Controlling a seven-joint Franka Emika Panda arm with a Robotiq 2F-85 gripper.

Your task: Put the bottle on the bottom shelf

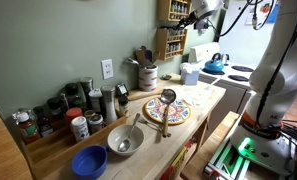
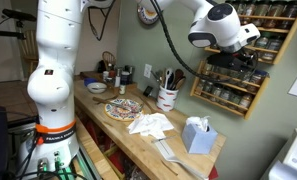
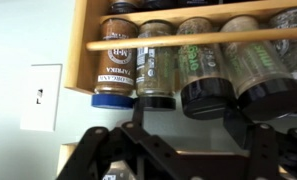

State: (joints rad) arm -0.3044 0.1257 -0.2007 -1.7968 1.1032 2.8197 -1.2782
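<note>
Green wall point(image 1: 58, 40) w/ wooden spice rack point(image 2: 233, 75) above wood bench point(image 1: 210, 98), white switch plate point(image 3: 40, 97) right of rack, jaws released, spread wide just before the jars point(image 3: 156, 60).

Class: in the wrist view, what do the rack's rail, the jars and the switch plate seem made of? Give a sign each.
Rail: likely varnished wood, honey-brown with a soft sheen. Jars: clear glass or plastic, contents visible; cannot tell which. Switch plate: probably smooth white plastic, matte.
</note>
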